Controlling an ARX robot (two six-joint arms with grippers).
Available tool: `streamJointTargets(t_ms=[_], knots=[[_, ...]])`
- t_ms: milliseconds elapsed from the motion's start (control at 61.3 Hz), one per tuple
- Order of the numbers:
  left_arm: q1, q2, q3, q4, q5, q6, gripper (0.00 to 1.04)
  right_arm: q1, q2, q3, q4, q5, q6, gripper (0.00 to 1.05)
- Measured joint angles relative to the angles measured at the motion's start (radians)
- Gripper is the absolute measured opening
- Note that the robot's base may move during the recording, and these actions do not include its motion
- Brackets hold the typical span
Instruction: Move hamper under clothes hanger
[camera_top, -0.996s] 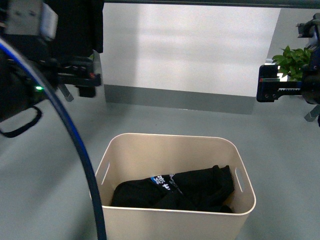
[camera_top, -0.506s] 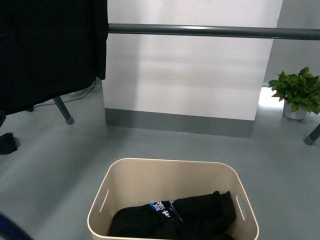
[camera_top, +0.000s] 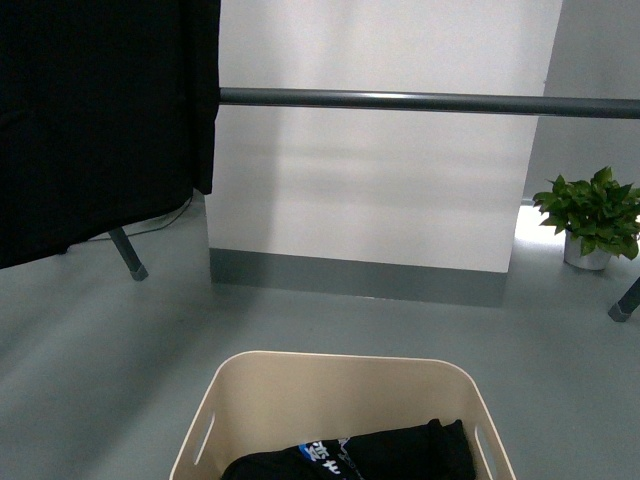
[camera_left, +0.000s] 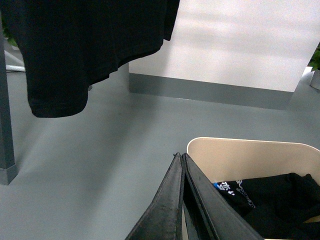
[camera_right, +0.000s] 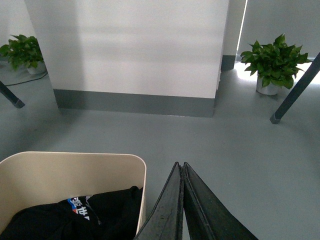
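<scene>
Front view: the hamper, a beige bin with slot handles, sits at 6 o'clock on the grey floor, cut by the lower edge. A dark garment with white and blue print lies inside it. The clothes hanger shows as a long grey horizontal bar running from 9 to 3 o'clock above and beyond the hamper, with a large black garment hung at 10 o'clock and one angled leg below it. A potted plant stands at 3 o'clock beside the white wall. Neither arm appears in this view.

Left wrist view: the left gripper points up from 6 o'clock, its two dark fingers pressed together with nothing between them. The hamper's rim lies at 4 o'clock, just beside the fingers; whether they touch it cannot be told. The black garment hangs at 11 o'clock, well apart from the hamper.

Right wrist view: the right gripper rises from 6 o'clock, fingers closed on each other and empty. The hamper corner is at 7 o'clock, just beside the fingers. A rack leg slants at 2 o'clock near a plant; a second plant stands at 10 o'clock
</scene>
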Motion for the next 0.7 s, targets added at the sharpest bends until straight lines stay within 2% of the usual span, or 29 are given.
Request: streamJointTargets(t_ms=[702], knots=[[0.0,-0.506,-0.085,-0.402,0.0,0.0,0.04,0.0,-0.515,-0.122,-0.388,0.0,0.0,0.02]])
